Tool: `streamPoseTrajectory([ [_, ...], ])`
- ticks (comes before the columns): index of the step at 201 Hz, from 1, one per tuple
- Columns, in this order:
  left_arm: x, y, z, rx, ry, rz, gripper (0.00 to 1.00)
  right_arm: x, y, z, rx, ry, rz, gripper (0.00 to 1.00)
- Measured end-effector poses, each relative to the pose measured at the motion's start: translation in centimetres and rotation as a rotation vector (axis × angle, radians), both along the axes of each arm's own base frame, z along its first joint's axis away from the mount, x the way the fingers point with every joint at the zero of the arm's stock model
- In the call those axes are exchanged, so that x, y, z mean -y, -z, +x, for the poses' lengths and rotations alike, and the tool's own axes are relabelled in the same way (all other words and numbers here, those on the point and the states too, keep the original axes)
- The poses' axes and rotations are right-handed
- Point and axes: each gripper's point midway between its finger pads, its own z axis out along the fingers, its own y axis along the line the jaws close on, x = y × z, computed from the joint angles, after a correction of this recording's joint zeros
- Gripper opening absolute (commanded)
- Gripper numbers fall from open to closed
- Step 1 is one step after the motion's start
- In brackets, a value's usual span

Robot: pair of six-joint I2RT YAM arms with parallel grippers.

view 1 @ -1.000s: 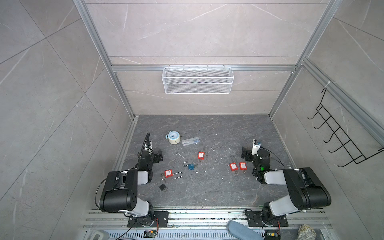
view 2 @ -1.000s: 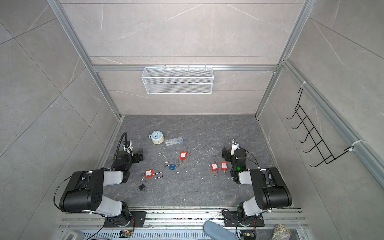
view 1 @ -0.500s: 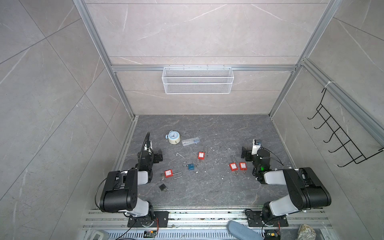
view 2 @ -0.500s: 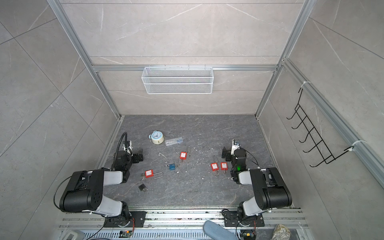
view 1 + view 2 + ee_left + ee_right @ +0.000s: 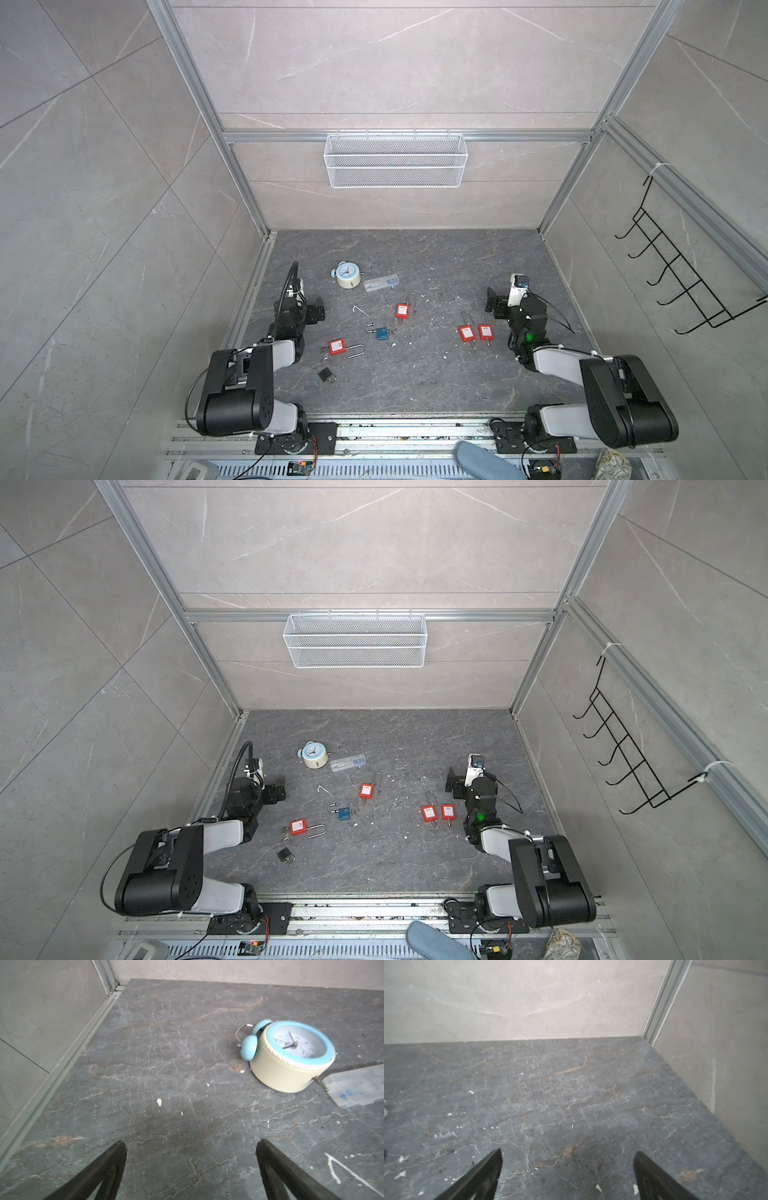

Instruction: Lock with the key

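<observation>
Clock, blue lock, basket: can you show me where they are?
clock (image 5: 299, 1046): left wrist view, on its face.
blue lock (image 5: 382, 333): a top view, on its body.
basket (image 5: 395, 176): a top view, on its front mesh wall.

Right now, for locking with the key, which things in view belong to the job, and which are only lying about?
For the job: four red padlocks, blue padlock, black padlock; keys too small to tell.
Lying about: alarm clock, clear case, wire basket, hook rack.
</observation>
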Motion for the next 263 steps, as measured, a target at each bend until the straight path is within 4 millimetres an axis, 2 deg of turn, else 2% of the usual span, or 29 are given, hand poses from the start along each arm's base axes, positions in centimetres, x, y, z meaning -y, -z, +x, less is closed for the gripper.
streamPoseTrajectory([
  [26, -0.3, -3.5, -0.2, 0.055, -0.023, -0.005, 0.99, -0.3, -2.1, -0.4, 0.009, -0.015, 0.013, 0.99],
  [48, -0.2, -6.7, -0.4, 0.08, -0.03, -0.033, 0.97, -1.6, -4.3, 0.1, -0.026, -0.063, 0.055, 0.96],
  [81, 1.5, -10.1, -0.6, 0.072, -0.003, -0.131, 0.94, -5.7, -7.8, 0.8, -0.143, -0.15, 0.105, 0.87],
  [97, 3.5, -10.5, -1.2, 0.046, 0.044, -0.172, 0.94, -7.9, -7.9, 0.2, -0.214, -0.194, 0.116, 0.83],
  [110, 5.6, -10.2, -1.9, 0.012, 0.092, -0.194, 0.94, -9.2, -6.8, -0.7, -0.287, -0.219, 0.122, 0.83],
  [142, 10.8, -8.8, -3.9, -0.093, 0.218, -0.197, 0.94, -11.5, -1.4, -4.0, -0.522, -0.25, 0.112, 0.81],
  [175, 14.1, -8.9, -5.0, -0.127, 0.298, -0.166, 0.94, -12.3, 2.6, -6.4, -0.693, -0.251, 0.086, 0.8],
  [200, 15.6, -9.4, -4.9, -0.128, 0.327, -0.153, 0.93, -12.2, 5.3, -7.5, -0.808, -0.23, 0.067, 0.74],
  [219, 16.4, -9.0, -4.9, -0.144, 0.344, -0.145, 0.93, -12.1, 7.1, -8.2, -0.893, -0.211, 0.049, 0.73],
  [263, 17.2, -7.9, -5.3, -0.182, 0.358, -0.125, 0.93, -12.2, 8.5, -8.9, -0.968, -0.192, 0.037, 0.69],
])
